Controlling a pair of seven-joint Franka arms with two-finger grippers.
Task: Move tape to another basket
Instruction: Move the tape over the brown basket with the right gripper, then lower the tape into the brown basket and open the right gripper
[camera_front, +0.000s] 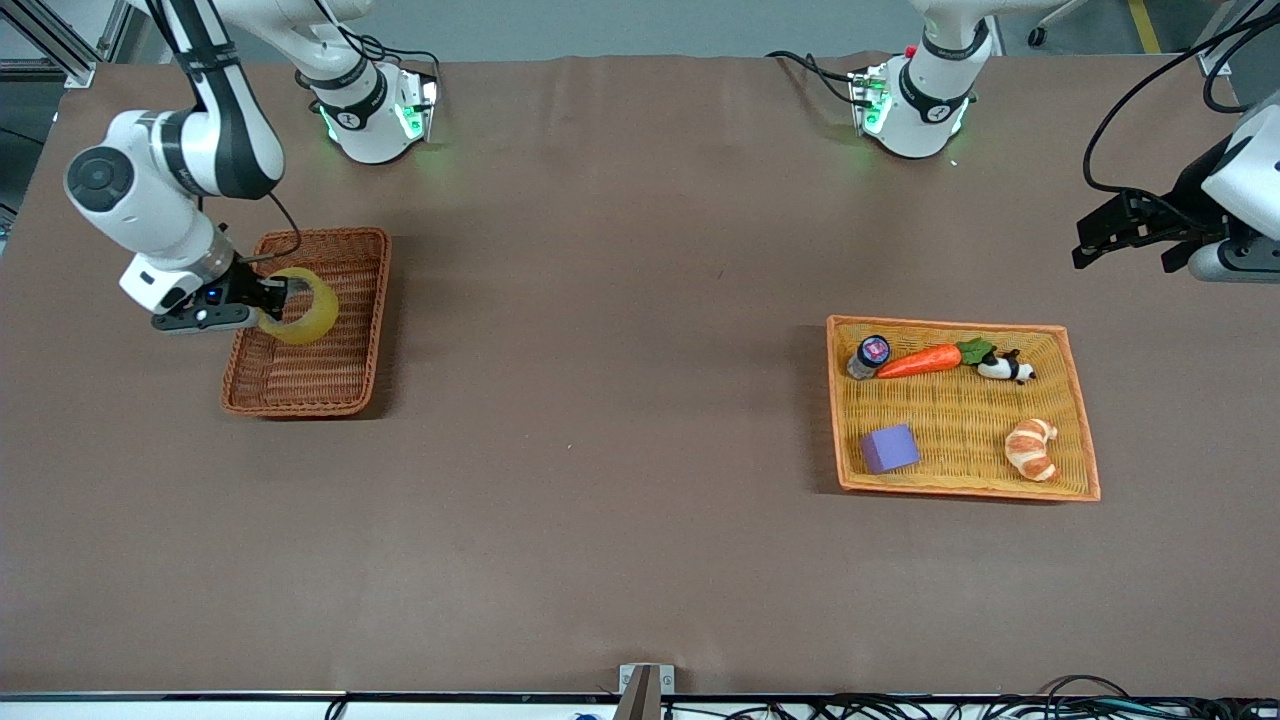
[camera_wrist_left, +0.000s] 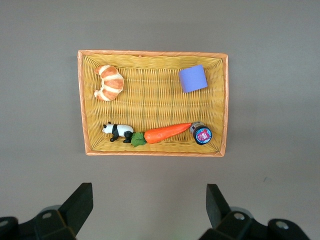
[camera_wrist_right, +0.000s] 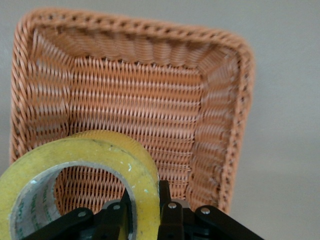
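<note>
The tape (camera_front: 305, 308), a translucent yellowish ring, is held by my right gripper (camera_front: 272, 300) over the reddish-brown wicker basket (camera_front: 345, 390) at the right arm's end of the table. In the right wrist view the fingers pinch the wall of the tape (camera_wrist_right: 100, 160), one finger inside the ring and one outside, with the basket (camera_wrist_right: 150, 105) below it. My left gripper (camera_front: 1120, 240) is open and empty, up in the air beside the orange-yellow tray (camera_front: 950, 410) at the left arm's end; its fingertips (camera_wrist_left: 80, 200) show over bare table.
The orange-yellow woven tray (camera_wrist_left: 150, 100) holds a croissant (camera_front: 1032, 448), a purple block (camera_front: 890, 447), a carrot (camera_front: 925, 360), a panda toy (camera_front: 1005, 368) and a small capped bottle (camera_front: 868, 355). A small bracket (camera_front: 645, 685) sits at the table's near edge.
</note>
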